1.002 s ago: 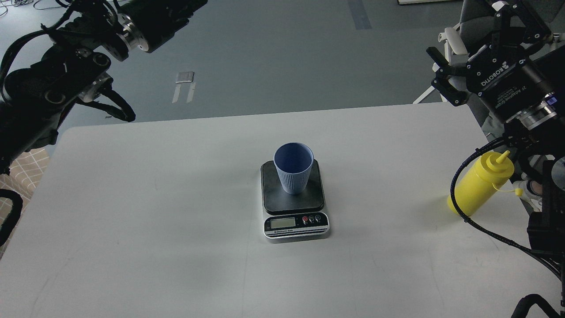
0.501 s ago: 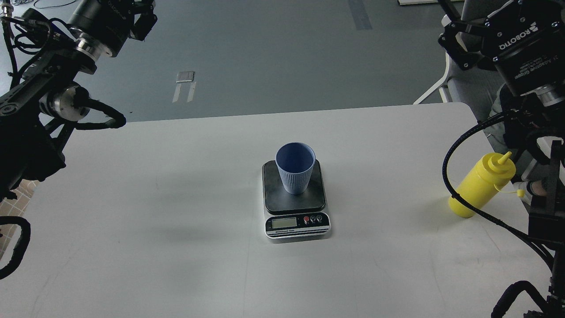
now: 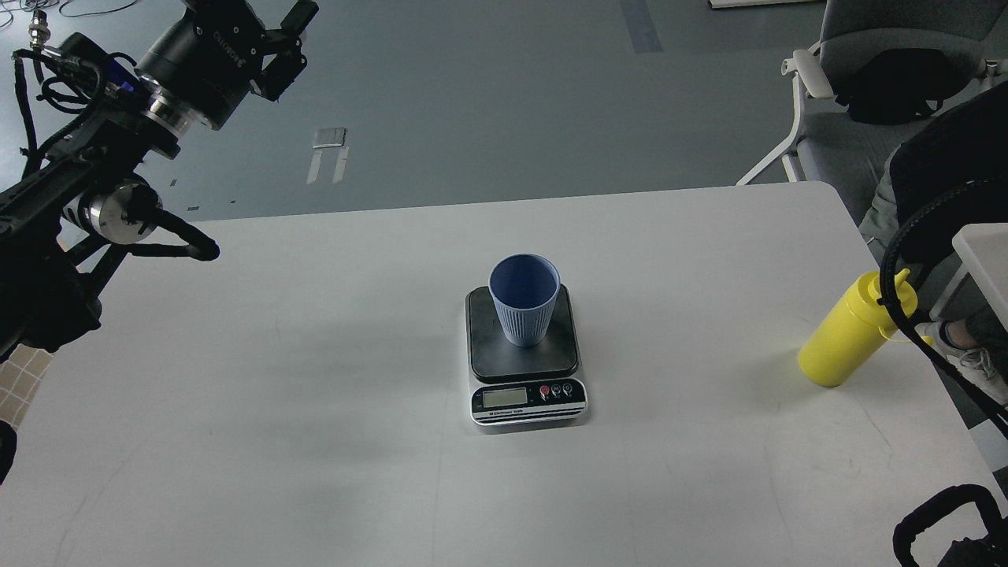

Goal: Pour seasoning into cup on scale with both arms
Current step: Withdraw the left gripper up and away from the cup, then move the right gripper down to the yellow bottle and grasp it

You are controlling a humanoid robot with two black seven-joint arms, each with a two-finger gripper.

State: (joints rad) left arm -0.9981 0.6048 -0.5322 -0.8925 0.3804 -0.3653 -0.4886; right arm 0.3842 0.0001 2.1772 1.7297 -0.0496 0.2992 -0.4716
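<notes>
The light blue ribbed cup [image 3: 524, 303] stands upright on the dark platform of the small digital scale [image 3: 526, 395] at the table's middle. The yellow squeeze bottle [image 3: 850, 335] stands at the table's right edge; a black cable [image 3: 894, 299] crosses in front of its nozzle. My left gripper [image 3: 290, 43] is high at the upper left, beyond the table's far edge and far from the cup; its fingers stand apart and hold nothing. My right gripper is out of view; only cable and a dark mass show at the right edge.
The white table [image 3: 315, 378] has a rounded far-right corner. A grey chair [image 3: 846, 130] with a black bag on it stands beyond that corner. A shoe [image 3: 965, 358] shows right of the bottle. A black cable loop [image 3: 941, 508] is at the bottom right.
My right gripper rose from above the bottle and left the view at the upper right. My left arm shifted slightly, keeping its gripper in view at the upper left. Cup, scale and bottle stayed put.
</notes>
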